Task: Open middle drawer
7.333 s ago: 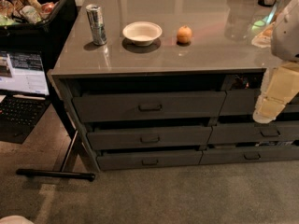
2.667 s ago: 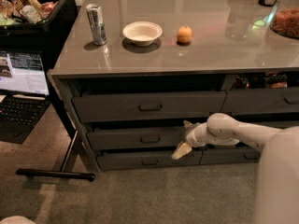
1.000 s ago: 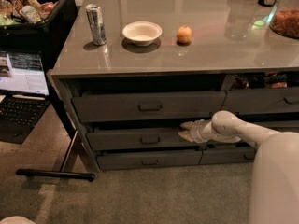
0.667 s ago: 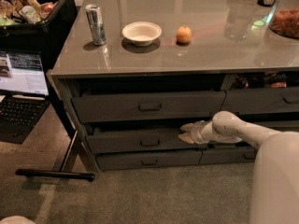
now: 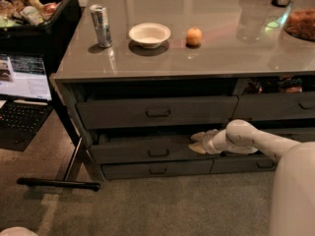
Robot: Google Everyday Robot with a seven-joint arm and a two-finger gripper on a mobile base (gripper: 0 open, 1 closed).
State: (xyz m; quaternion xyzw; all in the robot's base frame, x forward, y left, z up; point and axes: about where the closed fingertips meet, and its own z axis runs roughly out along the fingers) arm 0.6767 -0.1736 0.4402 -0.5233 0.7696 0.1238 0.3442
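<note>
The middle drawer (image 5: 133,150) is the wide dark grey front in the left column, between a taller drawer (image 5: 123,113) above and a short one (image 5: 128,170) below. Its small loop handle (image 5: 158,153) is at its centre. The drawer front stands slightly out from the cabinet, with a dark gap along its top edge. My gripper (image 5: 199,142) reaches in from the right on a pale arm (image 5: 246,140). It sits at the top right corner of the middle drawer's front, to the right of the handle and apart from it.
On the grey counter (image 5: 216,48) stand a can (image 5: 102,25), a white bowl (image 5: 149,34) and an orange fruit (image 5: 194,36). A laptop (image 5: 22,97) sits on a low stand at the left, with a black metal foot (image 5: 59,183) on the carpet. More drawers are at the right (image 5: 275,106).
My gripper has come down to the middle drawer's top right corner. Over the last second it has hardly moved.
</note>
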